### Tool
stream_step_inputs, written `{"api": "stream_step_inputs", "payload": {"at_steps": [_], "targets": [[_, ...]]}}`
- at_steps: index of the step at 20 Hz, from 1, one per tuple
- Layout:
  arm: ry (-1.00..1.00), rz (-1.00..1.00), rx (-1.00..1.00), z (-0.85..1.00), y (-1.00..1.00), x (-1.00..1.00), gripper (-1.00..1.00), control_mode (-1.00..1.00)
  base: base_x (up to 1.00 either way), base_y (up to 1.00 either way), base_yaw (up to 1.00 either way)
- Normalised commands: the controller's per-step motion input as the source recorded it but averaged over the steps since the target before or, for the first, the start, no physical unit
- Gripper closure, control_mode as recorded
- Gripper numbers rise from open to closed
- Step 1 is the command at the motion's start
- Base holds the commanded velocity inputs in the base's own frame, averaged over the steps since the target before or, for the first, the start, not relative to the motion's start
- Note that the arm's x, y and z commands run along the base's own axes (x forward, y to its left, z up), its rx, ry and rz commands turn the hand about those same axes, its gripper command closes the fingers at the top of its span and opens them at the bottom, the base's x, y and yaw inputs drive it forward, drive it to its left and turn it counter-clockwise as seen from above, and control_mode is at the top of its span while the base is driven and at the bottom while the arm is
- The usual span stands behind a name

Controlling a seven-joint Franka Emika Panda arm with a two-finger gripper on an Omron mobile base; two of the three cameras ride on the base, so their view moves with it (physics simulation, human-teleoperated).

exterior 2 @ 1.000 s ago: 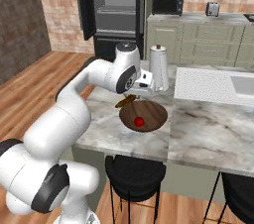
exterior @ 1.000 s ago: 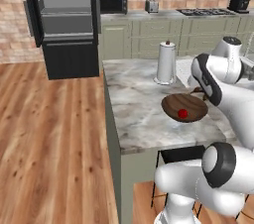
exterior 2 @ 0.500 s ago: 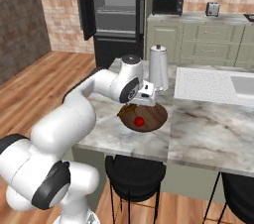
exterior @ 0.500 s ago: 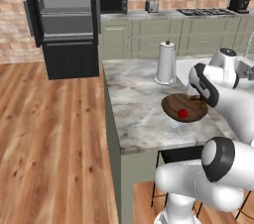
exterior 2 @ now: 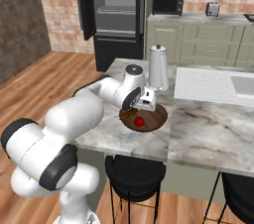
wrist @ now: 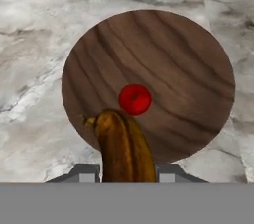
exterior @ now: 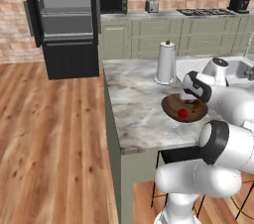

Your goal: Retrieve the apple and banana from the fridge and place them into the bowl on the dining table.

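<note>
The hand [wrist: 126, 171] grips the banana [wrist: 124, 148] over the wooden bowl [wrist: 188, 59], near its 7 o'clock rim. The apple [wrist: 134, 98] already lies inside. Next, judging by this: release the banana.

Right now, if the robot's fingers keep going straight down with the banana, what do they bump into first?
Probably the bowl. The gripper, shut on the banana, points down at its near rim, beside the apple. The banana's tip would likely touch first; depth is unclear.

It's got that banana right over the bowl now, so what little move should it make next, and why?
Probably open the pincer. It grips the banana above the bowl, with the apple already lying inside, so letting go should drop the banana in beside it.
</note>
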Motion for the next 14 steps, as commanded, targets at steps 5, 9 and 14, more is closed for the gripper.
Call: {"api": "stream_step_inputs", "payload": {"at_steps": [5, 9, 14], "targets": [[0.00, 0.00, 0.03, -0.21, -0.18, 0.36, 1.00, -1.00, 0.00, 0.00, 0.00], [0.00, 0.00, 0.03, -0.20, -0.26, 0.32, 1.00, -1.00, 0.00, 0.00, 0.00], [0.00, 0.00, 0.01, -0.16, -0.13, 0.51, 1.00, -1.00, 0.00, 0.00, 0.00]]}}
